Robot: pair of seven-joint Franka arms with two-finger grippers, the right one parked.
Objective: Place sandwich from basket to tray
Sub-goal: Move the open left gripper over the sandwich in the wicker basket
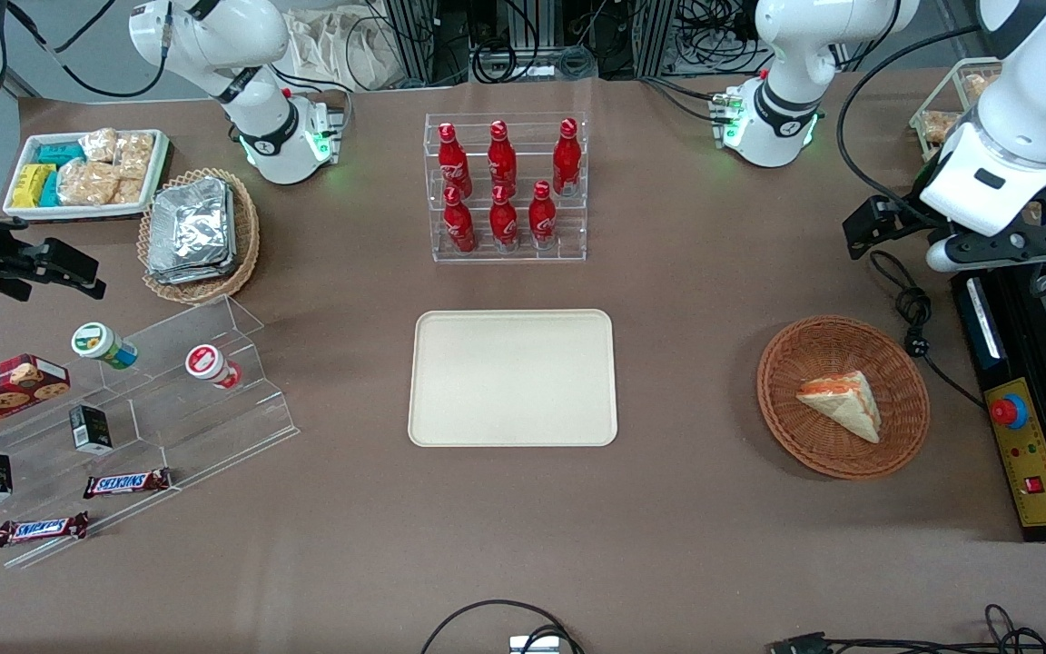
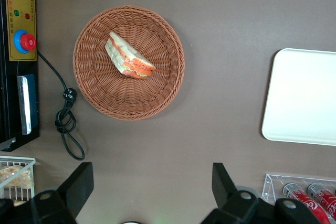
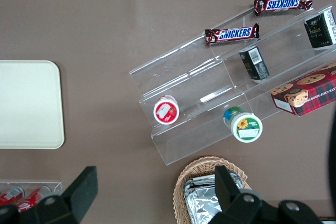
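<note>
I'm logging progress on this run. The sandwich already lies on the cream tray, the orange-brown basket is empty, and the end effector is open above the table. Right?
Not quite. The sandwich lies in the basket; the tray is bare, as the front view shows. The end effector is indeed open above the table.

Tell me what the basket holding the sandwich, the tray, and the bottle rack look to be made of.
Basket: woven wicker, matte orange-brown, with visible weave rings. Tray: smooth cream, low sheen, probably plastic or melamine. Bottle rack: clear acrylic, see-through with bright edges. The open gripper hangs high above the table, nearer to the front camera than the basket.

Tray [image 2: 302,98] cut by frame edge
</note>
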